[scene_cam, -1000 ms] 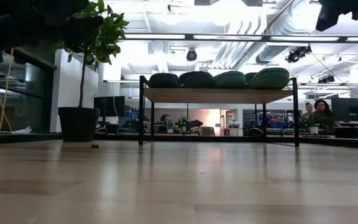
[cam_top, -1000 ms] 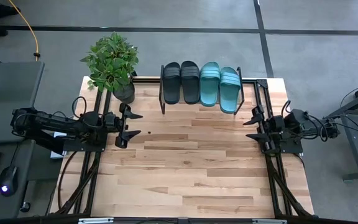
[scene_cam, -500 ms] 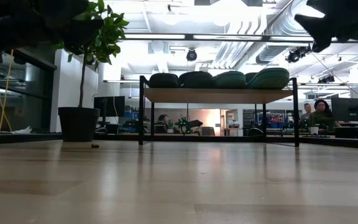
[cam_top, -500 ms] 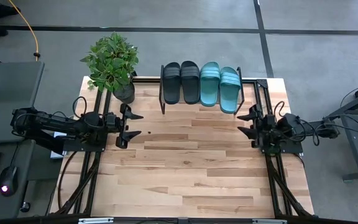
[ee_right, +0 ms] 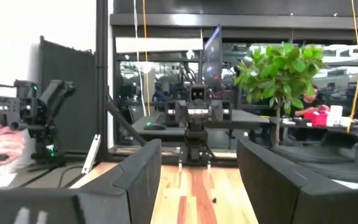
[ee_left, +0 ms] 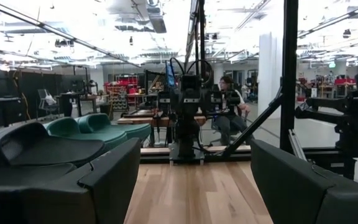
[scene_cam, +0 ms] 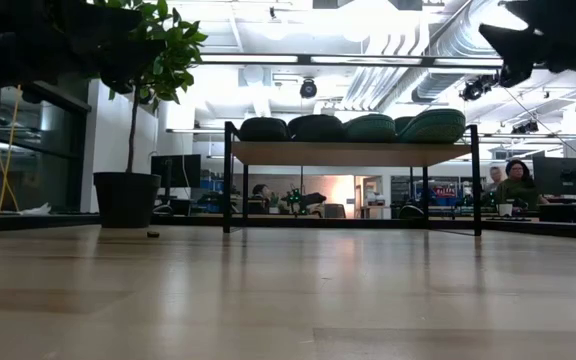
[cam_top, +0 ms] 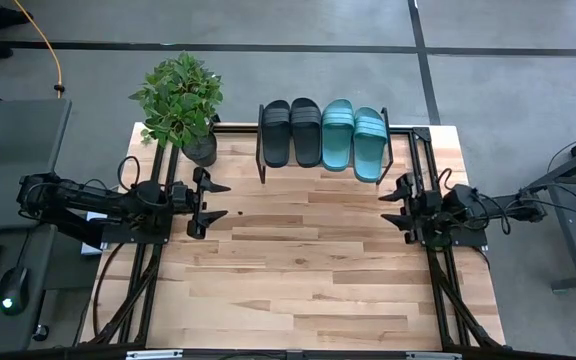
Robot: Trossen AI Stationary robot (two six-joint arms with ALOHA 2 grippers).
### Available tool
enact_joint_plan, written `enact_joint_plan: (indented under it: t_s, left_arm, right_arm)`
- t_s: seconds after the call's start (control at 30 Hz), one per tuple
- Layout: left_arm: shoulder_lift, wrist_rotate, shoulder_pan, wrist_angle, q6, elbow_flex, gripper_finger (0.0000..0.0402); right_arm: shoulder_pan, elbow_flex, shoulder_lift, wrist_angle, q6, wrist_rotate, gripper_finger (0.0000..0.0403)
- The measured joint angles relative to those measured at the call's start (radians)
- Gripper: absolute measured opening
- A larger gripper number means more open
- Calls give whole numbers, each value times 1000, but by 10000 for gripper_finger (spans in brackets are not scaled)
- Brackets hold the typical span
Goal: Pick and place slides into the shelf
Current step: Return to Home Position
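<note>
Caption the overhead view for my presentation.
Four slides line the shelf, two black, two teal; left gripper and right gripper open and empty.

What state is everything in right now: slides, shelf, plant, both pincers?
shelf: upright, loaded on top.
potted plant: upright, back-left corner of the table.
black slides: both on the shelf, side by side, nearer the potted plant.
teal slides: both on the shelf, beside the black pair.
left pincer: open, empty, table's left side.
right pincer: open, empty, table's right side.
</note>
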Motion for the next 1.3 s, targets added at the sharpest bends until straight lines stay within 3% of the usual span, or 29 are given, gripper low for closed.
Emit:
enact_joint_plan:
  t_s: [0.87, 1.3]
  left_arm:
    - [0, -37, 0, -76, 38, 1, 287]
    - [0, -38, 0, -219, 80, 1, 287]
  right_arm:
    - [-2, -7, 1, -142, -52, -41, 202]
    - [-2, -8, 1, -248, -27, 40, 202]
